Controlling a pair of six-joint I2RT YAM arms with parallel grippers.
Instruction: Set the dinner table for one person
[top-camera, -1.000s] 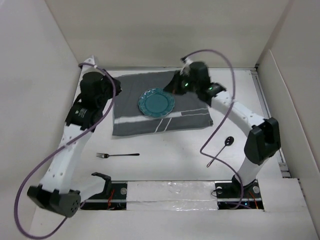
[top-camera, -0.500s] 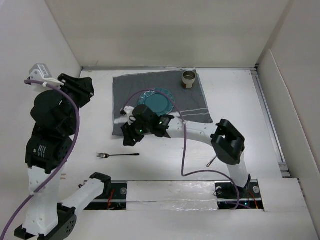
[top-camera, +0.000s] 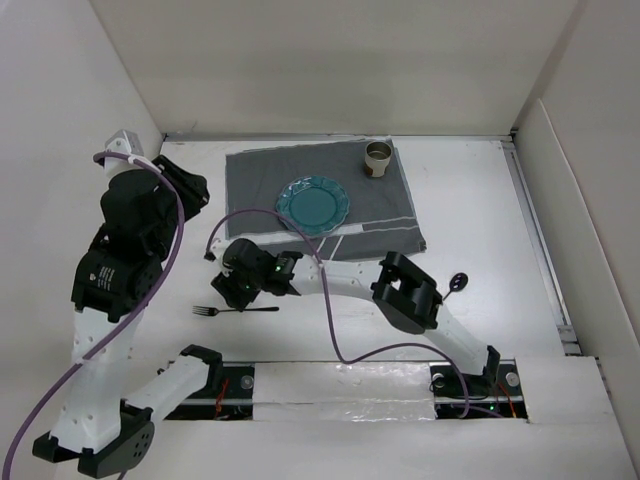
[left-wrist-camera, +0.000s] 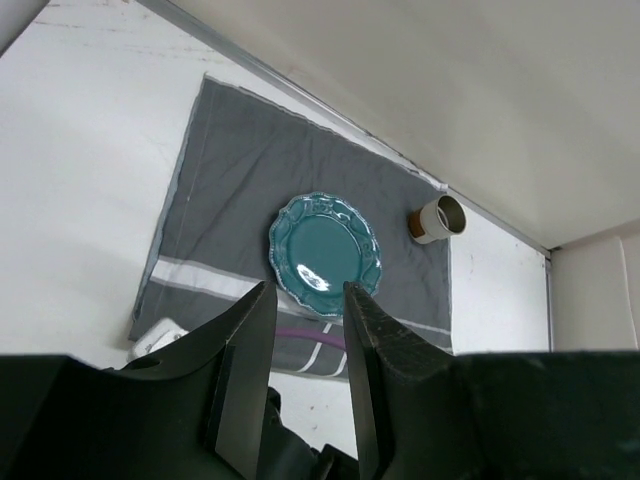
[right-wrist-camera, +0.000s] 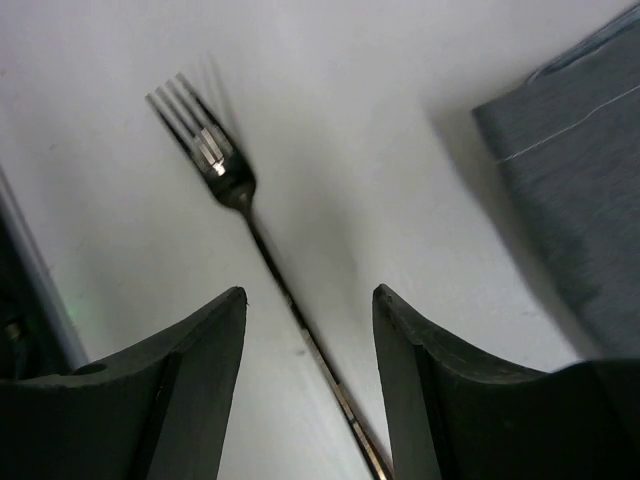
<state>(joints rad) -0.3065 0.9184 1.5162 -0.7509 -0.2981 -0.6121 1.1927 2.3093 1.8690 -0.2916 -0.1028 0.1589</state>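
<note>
On the white dinner table (top-camera: 480, 200) a grey striped cloth (top-camera: 390, 215) carries a teal plate (top-camera: 313, 205) and a small cup (top-camera: 378, 157) at its far right corner. A dark fork (top-camera: 240, 310) lies on the table in front of the cloth. My right gripper (top-camera: 230, 290) hangs low over the fork's handle, open. In the right wrist view the fork (right-wrist-camera: 228, 178) runs up between the fingers of the gripper (right-wrist-camera: 309, 292), untouched. My left gripper (top-camera: 188, 186) is raised at the left, open and empty. The left wrist view looks down past the gripper (left-wrist-camera: 308, 292) at plate (left-wrist-camera: 325, 258) and cup (left-wrist-camera: 437, 219).
A dark spoon (top-camera: 459, 282) lies on the table at the right, its handle partly behind the right arm. The cloth's near left corner (right-wrist-camera: 580, 180) lies close to the right gripper. White walls enclose the table on three sides.
The right gripper left its place above the plate, swung across to the fork and opened. The left arm lifted off the cloth's left edge and its gripper opened.
</note>
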